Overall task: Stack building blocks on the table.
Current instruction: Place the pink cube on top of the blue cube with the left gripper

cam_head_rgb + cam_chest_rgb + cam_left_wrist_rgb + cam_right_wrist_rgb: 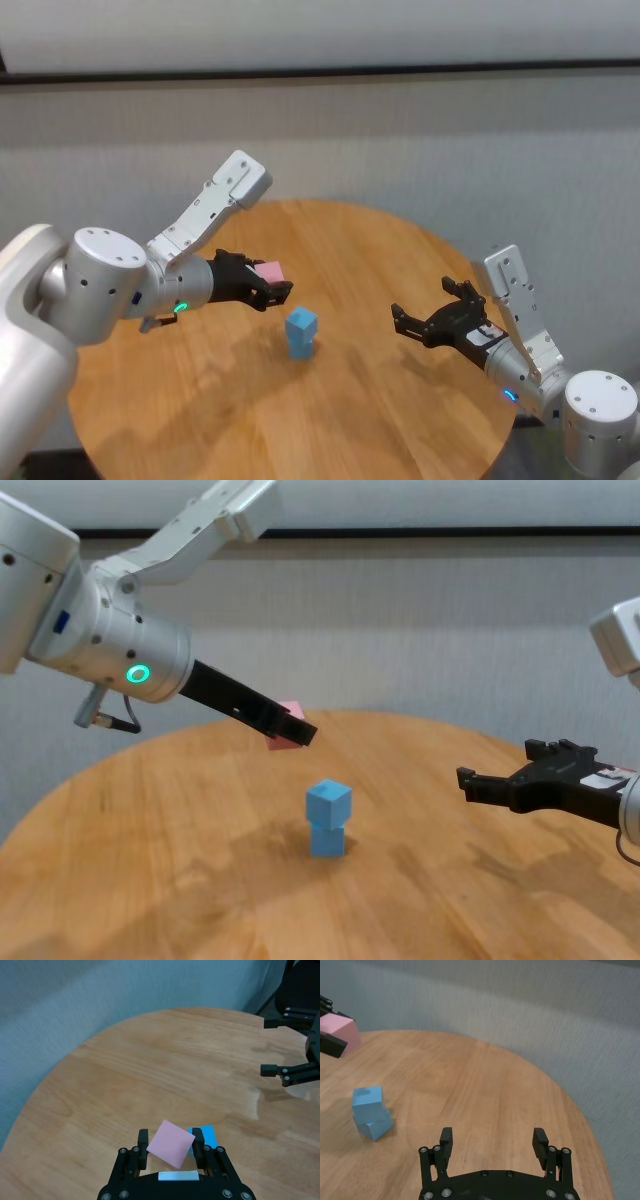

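You have no brand, label or writing to read on any block, gripper or arm here, and nothing that serves as a container.

Your left gripper (270, 291) is closed on the pink block (271, 272), held in the air above the table (400, 250), up and to the left of the stack. The left wrist view shows the pink block (170, 1143) pinched between the two fingers (143, 1147), turned so one corner points down rather than sitting square in the grip.

The two blue blocks (301, 333) stand one on the other near the middle of the table. In the chest view the upper blue block (329, 802) sits twisted on the lower blue block (327, 839), not lined up with it. The right wrist view shows the same: the top cube (368, 1102) is rotated against the bottom one (375, 1126), and its edges overhang.

Your right gripper (432, 312) hangs over the table's right side, well apart from the stack, with its fingers spread wide and nothing between them. The right wrist view confirms the gap between the fingers (446, 1138) shows only bare wood.

The left wrist view shows only a sliver of blue (206, 1135) behind the pink block, so from there you cannot tell the stack's height. The chest view shows a green ring light (137, 674) on the left arm's wrist clearly.
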